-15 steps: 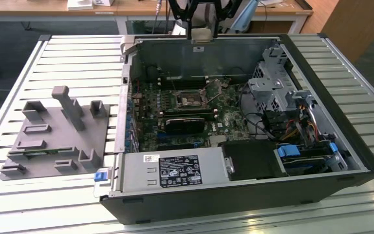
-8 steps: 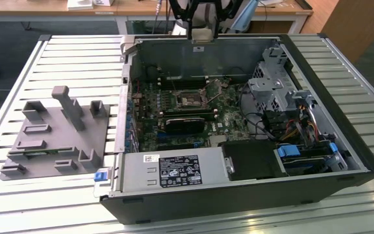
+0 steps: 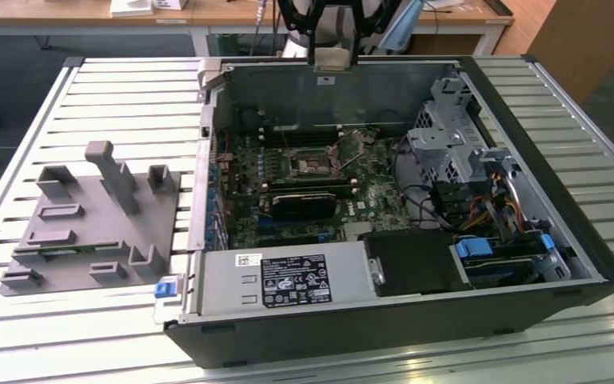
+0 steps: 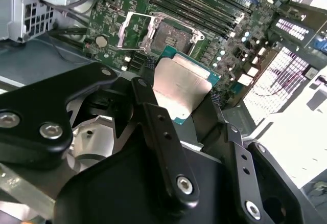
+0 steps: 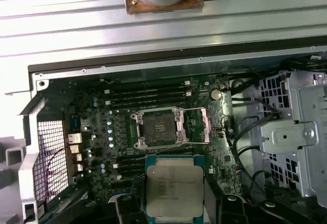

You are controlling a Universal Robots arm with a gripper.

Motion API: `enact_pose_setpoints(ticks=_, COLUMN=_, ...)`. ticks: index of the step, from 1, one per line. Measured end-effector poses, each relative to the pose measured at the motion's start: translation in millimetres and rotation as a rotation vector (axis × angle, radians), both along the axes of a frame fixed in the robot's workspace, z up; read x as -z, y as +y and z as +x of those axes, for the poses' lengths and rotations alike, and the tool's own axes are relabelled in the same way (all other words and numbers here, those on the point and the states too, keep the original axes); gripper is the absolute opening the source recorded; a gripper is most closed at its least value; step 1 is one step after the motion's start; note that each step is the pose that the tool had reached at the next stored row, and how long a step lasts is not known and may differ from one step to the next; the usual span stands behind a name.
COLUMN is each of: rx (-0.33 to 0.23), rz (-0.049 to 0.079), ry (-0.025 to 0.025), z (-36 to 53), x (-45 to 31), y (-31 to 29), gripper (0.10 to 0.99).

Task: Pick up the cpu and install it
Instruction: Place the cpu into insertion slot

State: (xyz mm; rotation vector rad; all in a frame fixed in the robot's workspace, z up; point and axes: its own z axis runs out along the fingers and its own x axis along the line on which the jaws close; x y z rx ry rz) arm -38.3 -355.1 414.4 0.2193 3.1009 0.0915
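I have the cpu [image 5: 173,191] pinched in the gripper [image 5: 176,206]. In both wrist views a black finger [image 4: 153,116] sits on each of two opposite edges, with the shiny metal top facing the first wrist camera. The chip hangs in the air over the open computer case [image 3: 568,184], clear of the motherboard [image 5: 97,147] below it. In the exterior view the gripper sits high over the case's far wall, and the pale square under it is probably the chip.

The case lies on its side on the slatted table [image 3: 105,104]. Inside, the socket [image 5: 156,128] sits mid-board with its metal frame swung open and its dark bed exposed. Also in the case are a black rectangular module [image 3: 301,200], a grey power supply [image 3: 285,280] at the near wall, and a perforated drive cage [image 3: 446,136] with cables beside it. Outside the case, on the exterior view's left, stands a grey fixture [image 3: 83,240] of plastic blocks.
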Motion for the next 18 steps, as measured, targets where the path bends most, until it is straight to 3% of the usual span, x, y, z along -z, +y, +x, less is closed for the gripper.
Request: enact_pose_setpoints(ticks=18, rx=0.318, rz=0.000, ry=0.0000, z=0.0, x=2.8, y=0.1, gripper=0.545)
